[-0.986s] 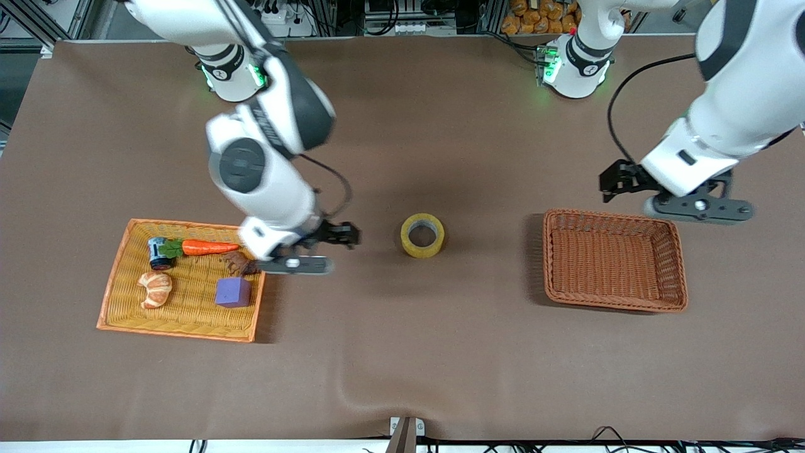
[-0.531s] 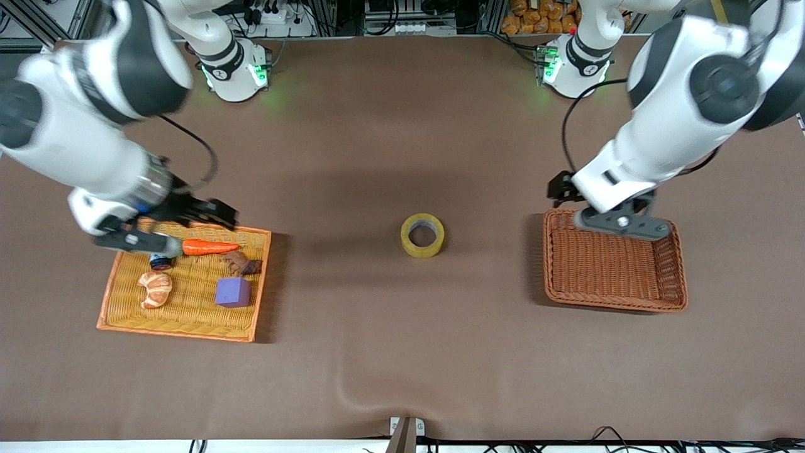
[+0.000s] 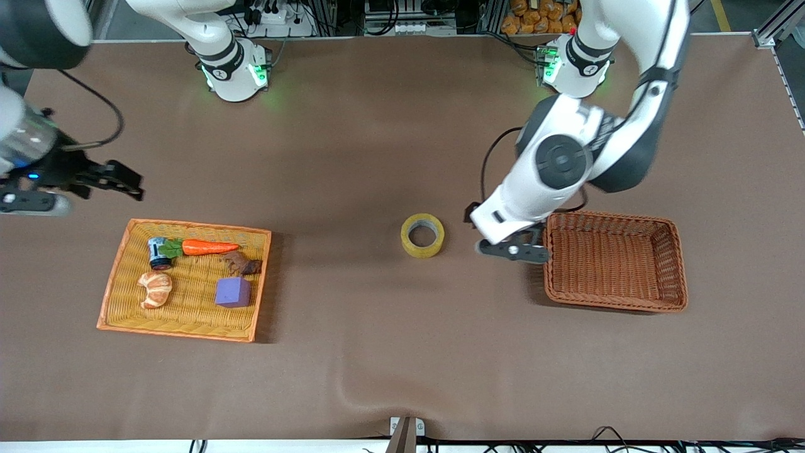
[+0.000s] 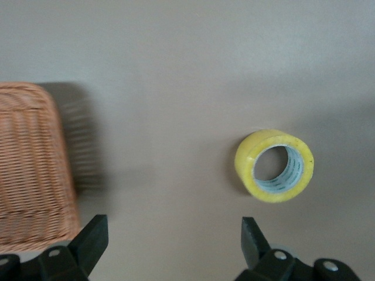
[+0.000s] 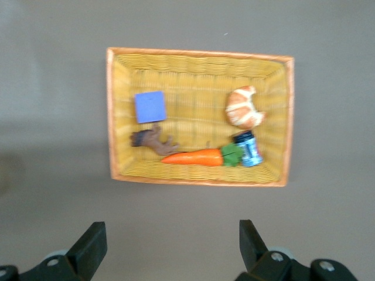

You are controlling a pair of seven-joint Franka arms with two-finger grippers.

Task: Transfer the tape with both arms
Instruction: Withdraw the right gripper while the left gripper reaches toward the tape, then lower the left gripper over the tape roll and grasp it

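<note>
The tape (image 3: 422, 235), a yellow ring with a grey core, lies flat on the brown table about midway between the two baskets. My left gripper (image 3: 512, 250) hangs open over the bare table between the tape and the brown wicker basket (image 3: 673, 264). The left wrist view has the tape (image 4: 274, 165) just off one fingertip (image 4: 249, 229) of the left gripper (image 4: 174, 234), with nothing between the fingers. My right gripper (image 3: 30, 202) hangs open and empty over the table at the right arm's end, beside the yellow tray (image 3: 119, 277). In the right wrist view the right gripper (image 5: 173, 234) frames bare table.
The yellow tray (image 5: 199, 58) holds a carrot (image 3: 207, 247), a croissant (image 3: 155, 289), a purple cube (image 3: 233, 292), a small can (image 3: 156, 251) and a brown figure (image 3: 241, 263). The brown wicker basket (image 4: 29, 170) holds nothing.
The right arm swung away from beside the tape, across the yellow tray, out to its end of the table. The left arm moved across the brown basket toward the tape. Both grippers stayed open.
</note>
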